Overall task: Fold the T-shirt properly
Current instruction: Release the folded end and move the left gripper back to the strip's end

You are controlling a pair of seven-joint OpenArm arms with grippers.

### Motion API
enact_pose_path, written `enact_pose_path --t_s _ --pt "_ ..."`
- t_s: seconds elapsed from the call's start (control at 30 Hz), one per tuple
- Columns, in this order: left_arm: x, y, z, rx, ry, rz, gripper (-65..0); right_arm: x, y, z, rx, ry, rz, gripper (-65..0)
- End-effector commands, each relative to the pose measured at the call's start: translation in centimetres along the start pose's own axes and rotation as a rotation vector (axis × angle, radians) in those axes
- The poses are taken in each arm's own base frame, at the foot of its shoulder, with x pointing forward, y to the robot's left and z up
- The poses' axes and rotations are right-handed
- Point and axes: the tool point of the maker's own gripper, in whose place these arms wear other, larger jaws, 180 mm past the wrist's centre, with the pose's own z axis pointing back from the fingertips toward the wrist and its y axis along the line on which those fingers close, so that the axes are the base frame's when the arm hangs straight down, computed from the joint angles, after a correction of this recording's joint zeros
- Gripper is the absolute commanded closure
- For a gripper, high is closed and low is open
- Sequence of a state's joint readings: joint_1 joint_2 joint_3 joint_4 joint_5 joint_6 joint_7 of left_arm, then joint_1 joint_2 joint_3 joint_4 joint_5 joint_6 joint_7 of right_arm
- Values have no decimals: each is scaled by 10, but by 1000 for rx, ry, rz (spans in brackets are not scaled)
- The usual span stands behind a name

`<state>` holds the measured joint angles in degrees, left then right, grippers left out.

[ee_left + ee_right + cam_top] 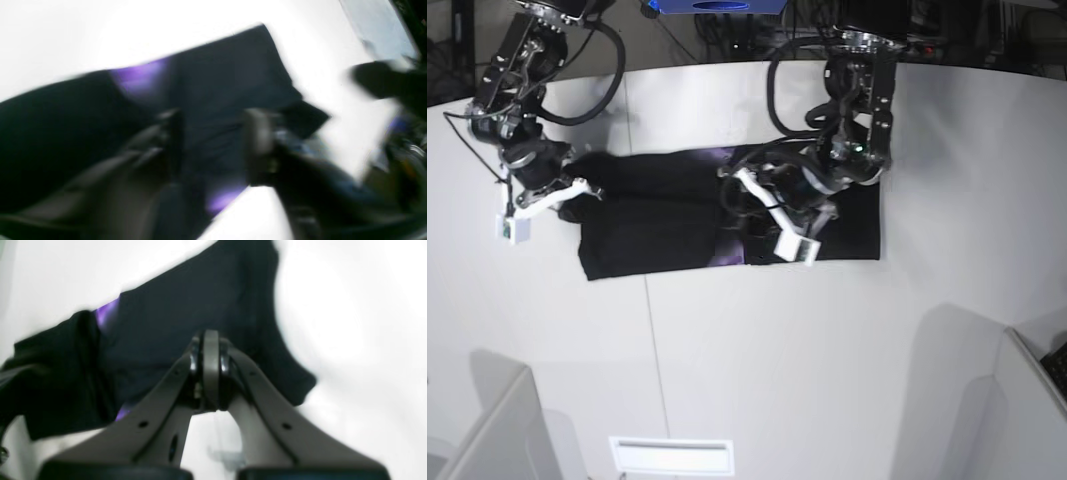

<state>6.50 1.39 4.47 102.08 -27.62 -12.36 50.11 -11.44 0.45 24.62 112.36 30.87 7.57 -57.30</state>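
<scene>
Lying flat on the white surface (757, 350), the T-shirt (657, 215) is stretching its long axis left-right in the base view. Left tool (213, 133) is hovering parted above it; right tool (210, 350) is hovering clenched, empty.

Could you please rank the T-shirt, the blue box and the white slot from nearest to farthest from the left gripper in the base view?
1. T-shirt, directly beneath the left gripper.
2. Blue box, at the back edge.
3. White slot, at the front edge.
</scene>
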Motion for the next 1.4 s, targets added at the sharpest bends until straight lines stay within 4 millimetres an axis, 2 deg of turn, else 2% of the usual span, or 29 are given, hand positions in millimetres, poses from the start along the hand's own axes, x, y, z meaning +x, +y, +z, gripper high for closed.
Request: enact_pose_path --t_s 0.0,0.03,0.07,0.1,0.17,0.2,0.23,0.37,0.5,0.63,0.7,0.83,0.9,0.93,1.0,1.1,1.23,1.37 --pt "7 20 14 52 -37 2 -117 9 6 2 22 -14 7 0" --pt "6 43 26 110 -43 15 -20 12 5 2 20 -2 8 0" --pt "6 68 38 171 -49 28 0 17 3 3 15 12 16 -98" --pt "7 91 51 230 -59 40 0 22 3 1 17 27 24 -203" --pt "7 125 72 318 -71 60 0 25 4 -4 26 56 23 -378" --pt "5 144 87 371 -73 66 0 27 4 -7 30 66 15 -455" --pt "4 161 102 418 -74 66 0 28 4 -12 35 73 8 -501" --pt "-3 205 149 560 -83 89 0 30 -11 -28 18 118 -9 -513" --pt "-17 230 170 594 -53 76 0 36 -28 -50 4 160 -50 -513" --pt "-34 242 178 591 -24 92 0 26 -43 -66 -11 188 -81 -513" --pt "-42 244 176 592 -10 112 0 15 -40 -73 -4 218 -72 -513" --pt "-39 244 172 584 -32 109 0 -5 -33 -85 8 251 -43 -513" --pt "-38 239 162 558 -60 94 0 -14 -27 -87 18 268 -29 -513" --pt "-44 237 158 546 -57 92 0 -18 -24 -88 23 277 -22 -509" --pt "-50 229 145 511 -58 82 0 -27 -21 -88 28 298 -6 -465" --pt "-63 222 127 475 -48 95 0 -34 -21 -88 29 315 -1 -365" --pt "-78 211 103 426 -27 104 0 -43 -25 -90 21 341 -18 -297" --pt "-81 194 87 372 -21 80 0 -47 -29 -91 13 351 -23 -233"
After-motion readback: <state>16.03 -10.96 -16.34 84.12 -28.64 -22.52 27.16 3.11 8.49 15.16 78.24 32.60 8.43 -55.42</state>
